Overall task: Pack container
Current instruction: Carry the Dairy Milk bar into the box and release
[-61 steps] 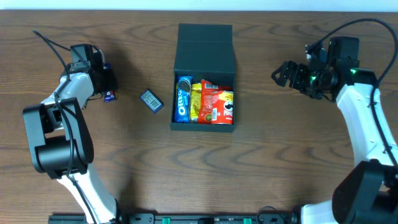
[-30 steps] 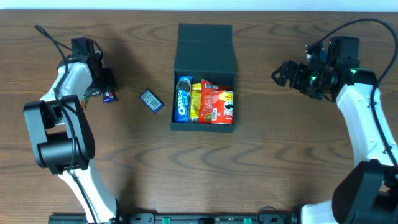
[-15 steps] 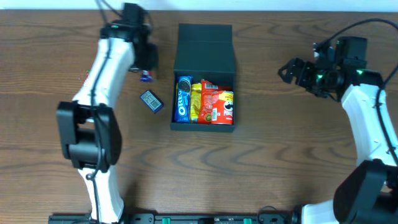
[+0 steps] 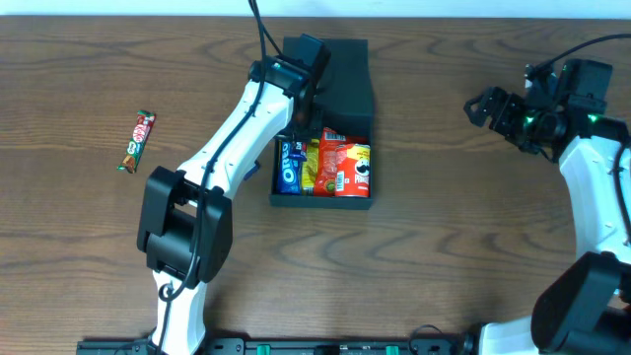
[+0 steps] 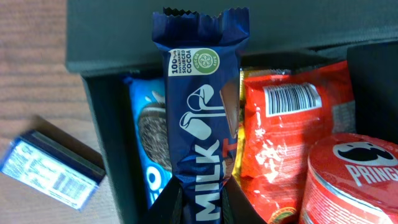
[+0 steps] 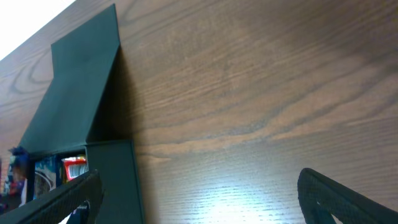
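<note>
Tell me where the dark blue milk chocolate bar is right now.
Left wrist view: the chocolate bar sits in the left gripper over the open container, above the Oreo pack and beside the red packet.

I work over one wooden table (image 4: 463,256), dark brown, with long grain running left to right; it fills nearly the whole overhead view; along its far edge I see a thin pale strip (image 4: 99,8), and I cannot tell whether that is wall or floor; along the near edge runs a dark rail (image 4: 325,347) with small green spots on it; in the right wrist view the space beyond the table's far edge shows only as a plain white patch (image 6: 25,18); a soft bright glare (image 6: 230,199) lies on the wood there; the surface looks smooth and slightly glossy.
</note>
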`<action>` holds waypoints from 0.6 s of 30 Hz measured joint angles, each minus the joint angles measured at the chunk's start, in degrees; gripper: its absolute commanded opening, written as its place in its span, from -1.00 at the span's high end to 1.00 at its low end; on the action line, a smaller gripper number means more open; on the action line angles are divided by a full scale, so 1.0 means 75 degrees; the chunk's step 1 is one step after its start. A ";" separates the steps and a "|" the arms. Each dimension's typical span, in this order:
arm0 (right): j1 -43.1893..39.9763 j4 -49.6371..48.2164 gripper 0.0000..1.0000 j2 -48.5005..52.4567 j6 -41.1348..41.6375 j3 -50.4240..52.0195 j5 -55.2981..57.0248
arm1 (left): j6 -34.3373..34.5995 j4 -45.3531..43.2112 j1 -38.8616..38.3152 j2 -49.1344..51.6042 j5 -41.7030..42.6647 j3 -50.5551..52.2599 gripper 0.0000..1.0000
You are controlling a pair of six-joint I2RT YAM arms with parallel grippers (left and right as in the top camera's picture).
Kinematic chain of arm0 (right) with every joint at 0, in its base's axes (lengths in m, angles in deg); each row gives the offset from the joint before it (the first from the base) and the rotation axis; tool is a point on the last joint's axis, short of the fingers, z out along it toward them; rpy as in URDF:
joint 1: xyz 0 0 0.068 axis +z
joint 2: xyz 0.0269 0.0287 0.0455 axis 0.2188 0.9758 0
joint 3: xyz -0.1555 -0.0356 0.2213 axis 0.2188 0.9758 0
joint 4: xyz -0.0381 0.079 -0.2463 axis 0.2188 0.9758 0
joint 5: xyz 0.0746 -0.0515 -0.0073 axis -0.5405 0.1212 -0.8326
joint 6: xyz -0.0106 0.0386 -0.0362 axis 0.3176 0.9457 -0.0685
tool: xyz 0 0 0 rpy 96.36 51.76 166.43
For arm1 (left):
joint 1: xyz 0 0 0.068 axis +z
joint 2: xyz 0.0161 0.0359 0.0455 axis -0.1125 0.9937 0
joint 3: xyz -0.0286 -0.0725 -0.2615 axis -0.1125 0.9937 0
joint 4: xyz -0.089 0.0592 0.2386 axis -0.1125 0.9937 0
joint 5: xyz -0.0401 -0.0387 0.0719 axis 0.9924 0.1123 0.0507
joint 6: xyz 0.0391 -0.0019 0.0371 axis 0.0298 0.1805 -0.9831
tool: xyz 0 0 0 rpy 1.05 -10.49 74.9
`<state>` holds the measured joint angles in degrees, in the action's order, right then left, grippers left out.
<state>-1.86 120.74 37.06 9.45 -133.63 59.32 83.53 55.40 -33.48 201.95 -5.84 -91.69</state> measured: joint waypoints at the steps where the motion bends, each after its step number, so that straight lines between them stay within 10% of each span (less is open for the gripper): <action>1: 0.0000 -0.0026 -0.99 0.0000 0.0000 0.0000 0.0000 | 0.0195 0.0099 -0.0029 0.0000 0.0000 0.0000 0.88; 11: 0.0000 -0.0157 -0.98 0.0000 0.0000 0.0000 0.0000 | 0.0845 0.0297 -0.0230 0.0000 0.0175 0.0000 0.74; 18: 0.0000 -0.0154 -0.98 0.0000 0.0000 0.0000 0.0000 | 0.0924 0.0303 -0.0291 0.0000 0.0207 0.0000 -0.17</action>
<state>-1.86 119.58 37.06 9.45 -133.63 59.32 90.46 57.67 -35.67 201.95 -4.29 -91.69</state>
